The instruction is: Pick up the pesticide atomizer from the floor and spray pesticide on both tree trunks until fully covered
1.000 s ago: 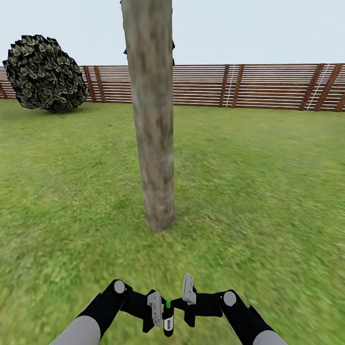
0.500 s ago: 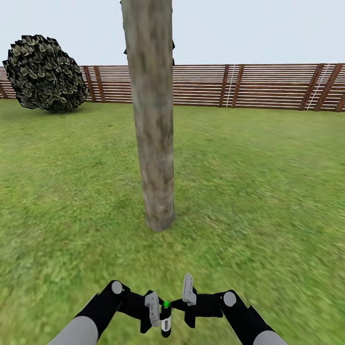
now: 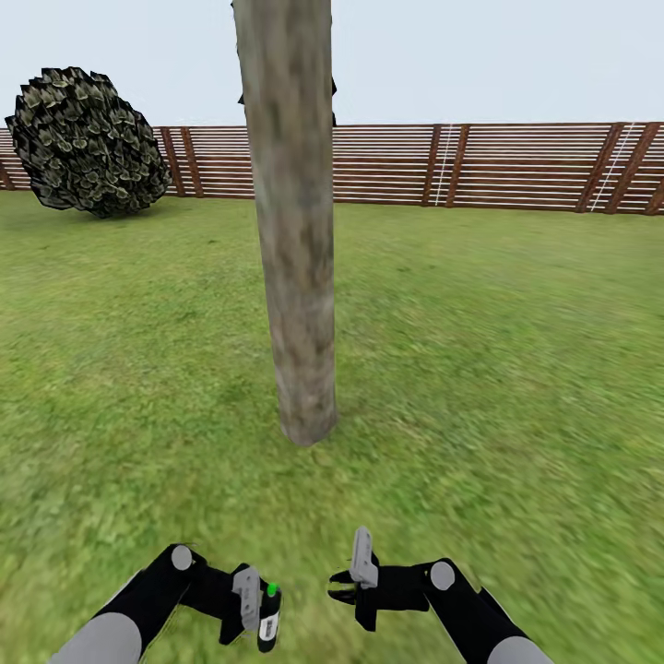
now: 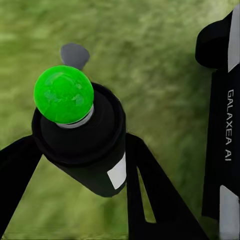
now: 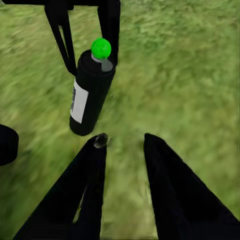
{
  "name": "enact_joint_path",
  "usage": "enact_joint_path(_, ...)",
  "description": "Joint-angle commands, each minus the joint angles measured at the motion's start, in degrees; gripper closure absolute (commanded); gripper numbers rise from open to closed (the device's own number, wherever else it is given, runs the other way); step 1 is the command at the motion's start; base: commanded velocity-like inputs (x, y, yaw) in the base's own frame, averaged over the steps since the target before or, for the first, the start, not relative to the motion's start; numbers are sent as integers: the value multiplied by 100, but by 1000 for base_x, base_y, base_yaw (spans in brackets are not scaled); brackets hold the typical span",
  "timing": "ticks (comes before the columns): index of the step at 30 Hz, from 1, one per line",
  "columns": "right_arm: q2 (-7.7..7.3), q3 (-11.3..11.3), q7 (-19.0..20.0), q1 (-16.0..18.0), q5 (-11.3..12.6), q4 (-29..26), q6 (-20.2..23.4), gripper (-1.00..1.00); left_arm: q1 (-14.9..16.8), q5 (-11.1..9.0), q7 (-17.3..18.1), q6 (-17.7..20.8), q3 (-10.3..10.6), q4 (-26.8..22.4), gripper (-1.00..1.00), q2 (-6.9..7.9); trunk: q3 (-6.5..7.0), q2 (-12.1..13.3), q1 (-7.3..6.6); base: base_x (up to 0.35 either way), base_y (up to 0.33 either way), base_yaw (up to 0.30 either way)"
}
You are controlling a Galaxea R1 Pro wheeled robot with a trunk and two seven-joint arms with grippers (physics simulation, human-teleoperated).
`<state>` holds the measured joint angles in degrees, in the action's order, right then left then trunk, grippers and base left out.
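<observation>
The left gripper [image 3: 258, 604] is closed around the pesticide atomizer [image 3: 268, 616], a small black can with a white label and a green tip, not red. The can stands almost upright in the head view, long way up and down, green tip [image 4: 63, 94] on top, black fingers [image 4: 142, 190] hugging its sides. The right gripper [image 3: 355, 576] is just beside it with its jaws spread apart and nothing between them; its two dark fingers [image 5: 90, 190] point at grass. Both sit low over the lawn [image 3: 498, 369]. A thick, pale tree trunk [image 3: 293, 231] rises straight ahead, with open grass all around. Far back are a round bush [image 3: 85, 143] and a brown slat fence [image 3: 480, 166]
</observation>
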<state>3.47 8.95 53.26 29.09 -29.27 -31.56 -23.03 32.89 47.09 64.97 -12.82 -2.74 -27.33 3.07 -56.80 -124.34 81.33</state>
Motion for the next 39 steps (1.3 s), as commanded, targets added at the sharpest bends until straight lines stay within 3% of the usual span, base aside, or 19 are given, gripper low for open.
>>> enact_joint_path(1, -4, -4, -1, 0, 0, 1, 0, -100, -5, -7, -1, -1, -1, -7, 100, 91, 0, 0, 0, 0, 0, 0)
enact_joint_path(7, -13, -20, -14, 0, -15, 5, -8, -100, -11, -13, -42, 4, -40, -70, 100, 620, 0, 0, 0, 0, 0, 0)
enact_joint_path(9, -20, -8, -26, 0, -25, 18, -13, -100, -9, -31, -145, 13, -70, -81, 100, 683, 0, 0, 0, 0, 0, 0)
enact_joint_path(11, -36, -4, -37, 0, -30, 23, -16, -100, -5, -55, -486, 22, -141, -82, 100, 695, 0, 0, 0, 0, 0, 0)
enact_joint_path(12, -339, -46, -582, -13, -3, 223, -17, -100, -9, -127, -1765, 194, -777, -4, 100, 632, 0, 0, 0, 0, 0, 0)
enact_joint_path(13, -619, -211, -1624, -17, 32, 1064, -18, -100, -10, -516, -2724, 544, -1245, 76, 100, 561, 0, 0, 0, 0, 0, 0)
enact_joint_path(15, -666, -524, -2173, -17, 34, 1471, -18, -100, -11, -730, -3446, 606, -1369, 272, 100, 483, 0, 0, 0, 0, 0, 0)
enact_joint_path(16, -682, -819, -2612, -21, 35, 1708, -18, -100, -11, -842, -4069, 624, -1414, 506, 100, 417, 0, 0, 0, 0, 0, 0)
enact_joint_path(20, -702, -1489, -4032, -32, 35, 2164, -18, -100, -11, -973, -5472, 642, -1478, 1135, 100, 139, 0, 0, 0, 0, 0, 0)
enact_joint_path(23, -703, -1607, -4848, -39, 38, 2320, -32, -100, -11, -1026, -5771, 656, -1504, 1245, 100, 7, 0, 0, 0, 0, 0, 0)
enact_joint_path(25, -701, -1649, -5432, -84, 49, 2357, -66, -100, -11, -1251, -5840, 662, -1511, 1271, 100, -29, 0, 0, 0, 0, 0, 0)
enact_joint_path(26, -692, -1705, -5896, -134, 55, 2370, -145, -100, -11, -1569, -5865, 665, -1506, 1281, 100, -37, 0, 0, 0, 0, 0, 0)
enact_joint_path(27, -687, -1740, -6043, -153, 57, 2374, -186, -100, -11, -1696, -5870, 663, -1500, 1283, 100, -39, 0, 0, 0, 0, 0, 0)
enact_joint_path(28, -664, -1868, -6427, -225, 59, 2383, -345, -100, -13, -2083, -5878, 663, -1478, 1291, 100, -37, 0, 0, 0, 0, 0, 0)
enact_joint_path(29, -649, -1956, -6610, -281, 60, 2386, -472, -100, -15, -2301, -5880, 662, -1466, 1294, 100, -36, 0, 0, 0, 0, 0, 0)
enact_joint_path(31, -630, -2085, -6837, -390, 63, 2390, -766, -100, -18, -2580, -5875, 664, -1434, 1295, 100, -38, 0, 0, 0, 0, 0, 0)
enact_joint_path(33, -624, -2183, -6905, -424, 67, 2391, -890, -100, -19, -2663, -5871, 671, -1422, 1293, 100, -45, 0, 0, 0, 0, 0, 0)
enact_joint_path(36, -622, -2869, -6943, -445, 57, 2389, -964, -100, -19, -2737, -5868, 774, -1438, 1293, 100, -85, 0, 0, 0, 0, 0, 0)
enact_joint_path(39, -627, -3161, -6936, -447, 41, 2394, -969, -100, -20, -2758, -5872, 1371, -1458, 1237, 100, -95, 0, 0, 0, 0, 0, 0)
